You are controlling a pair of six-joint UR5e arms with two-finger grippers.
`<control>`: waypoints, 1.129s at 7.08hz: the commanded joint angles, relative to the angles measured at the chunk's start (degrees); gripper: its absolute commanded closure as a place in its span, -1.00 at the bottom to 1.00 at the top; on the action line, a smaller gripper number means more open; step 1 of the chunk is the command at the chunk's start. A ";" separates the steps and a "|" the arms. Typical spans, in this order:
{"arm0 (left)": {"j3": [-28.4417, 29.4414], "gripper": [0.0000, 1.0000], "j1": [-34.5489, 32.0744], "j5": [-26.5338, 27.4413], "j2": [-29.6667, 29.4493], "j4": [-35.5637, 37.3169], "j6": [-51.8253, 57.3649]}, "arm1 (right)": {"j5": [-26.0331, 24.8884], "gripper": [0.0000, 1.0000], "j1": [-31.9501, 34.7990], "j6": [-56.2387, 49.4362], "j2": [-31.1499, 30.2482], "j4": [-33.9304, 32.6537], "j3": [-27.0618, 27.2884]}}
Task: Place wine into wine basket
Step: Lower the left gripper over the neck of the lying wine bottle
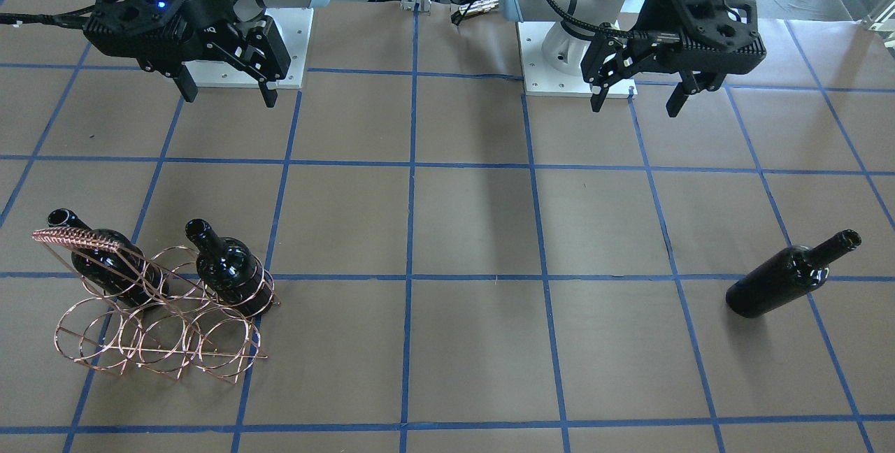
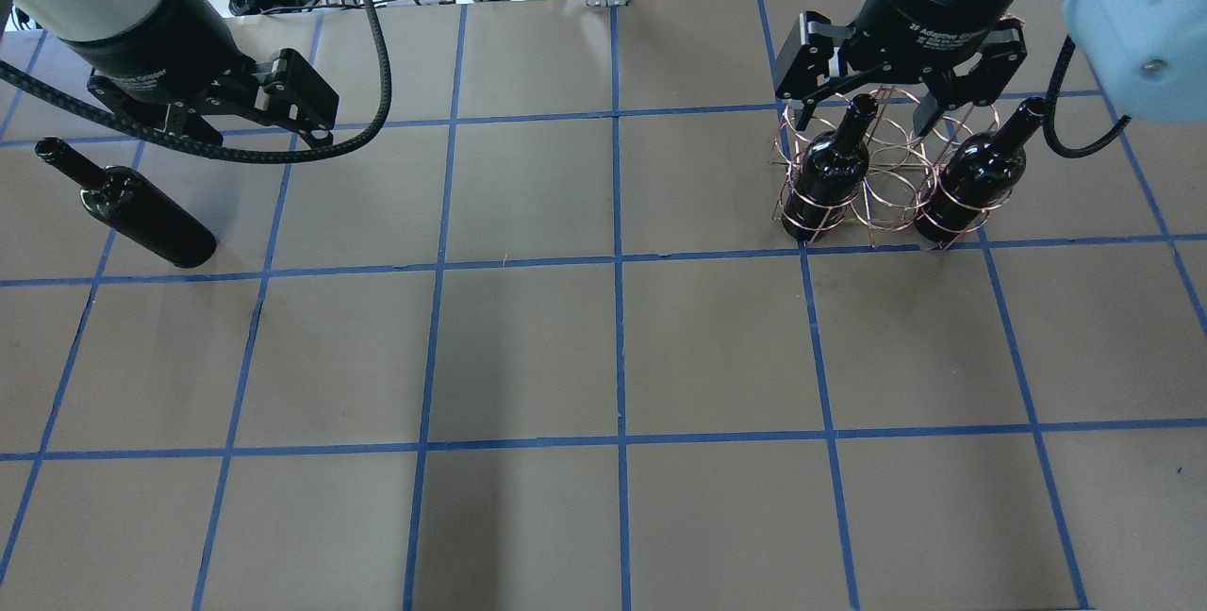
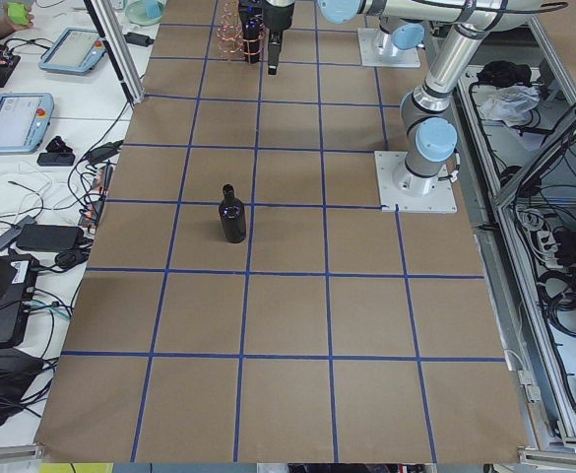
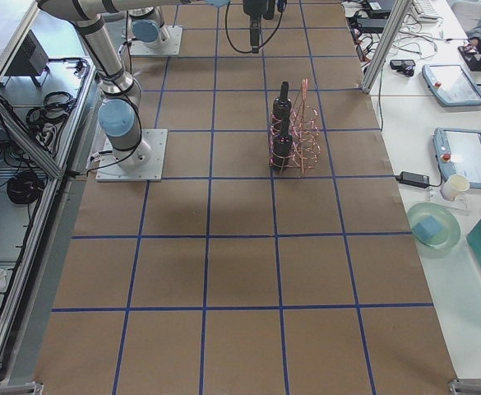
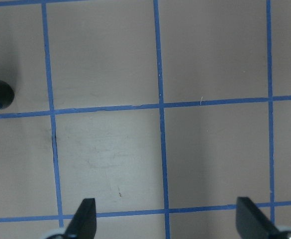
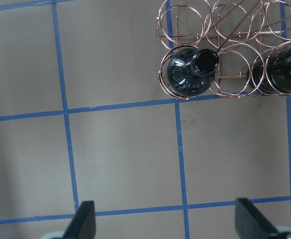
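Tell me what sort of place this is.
Probably a robotics lab workcell: grey left robot arm and grey right robot arm bolted to a brown table gridded with blue tape, a grey tablet-like control pendant on the side bench, and black cable bundles.

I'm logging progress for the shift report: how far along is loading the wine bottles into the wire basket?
Done: two black bottles stand in end rings of the copper wire basket. In hand: nothing; left gripper and right gripper hang open and empty. Left: the third bottle stands alone on the table on the robot's left side, to be carried over; four rings are free.
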 commanded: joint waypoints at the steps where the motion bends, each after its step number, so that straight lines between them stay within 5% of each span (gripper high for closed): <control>1: -0.49 -1.00 0.00 0.19 -0.03 -0.10 0.07 | 0.00 -1.00 0.00 0.00 0.00 0.02 0.00; 8: -0.76 -1.00 2.63 1.50 -0.21 -0.27 1.13 | 0.35 -1.00 0.00 0.00 -0.09 -0.16 0.00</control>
